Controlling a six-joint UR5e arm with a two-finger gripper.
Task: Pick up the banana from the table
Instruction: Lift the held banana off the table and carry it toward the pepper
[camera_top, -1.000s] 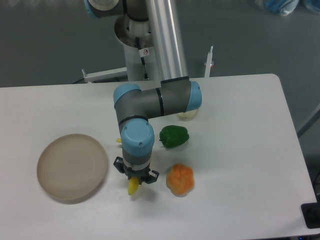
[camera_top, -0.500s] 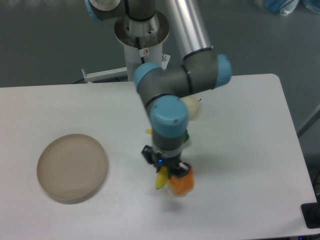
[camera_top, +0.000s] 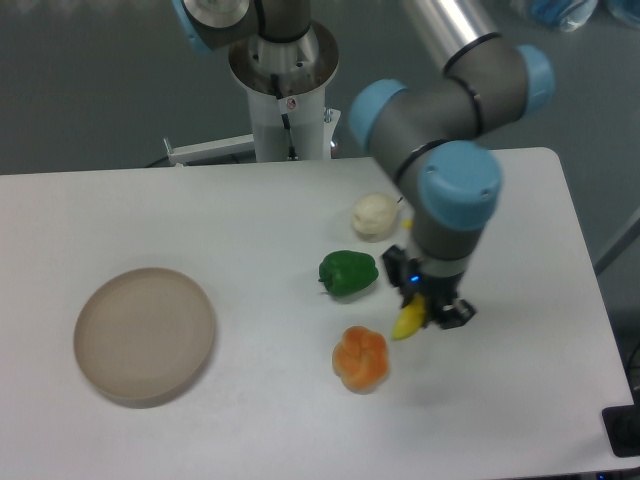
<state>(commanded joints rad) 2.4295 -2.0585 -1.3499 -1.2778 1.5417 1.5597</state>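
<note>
Yellow banana (camera_top: 408, 322) clamped in the gripper (camera_top: 427, 302), both its ends showing, over the table (camera_top: 520, 400) right of the orange pepper (camera_top: 360, 359). Green pepper (camera_top: 348, 272) just left of the gripper, cream lump (camera_top: 375, 215) behind it. Tan plate (camera_top: 145, 334) far left.

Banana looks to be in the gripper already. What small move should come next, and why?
Probably hold the grip and steady the arm, or lift slightly. The gripper is shut on the banana, whose yellow ends stick out on either side of it, to the right of the orange pepper and green pepper. It is well above the table.
</note>
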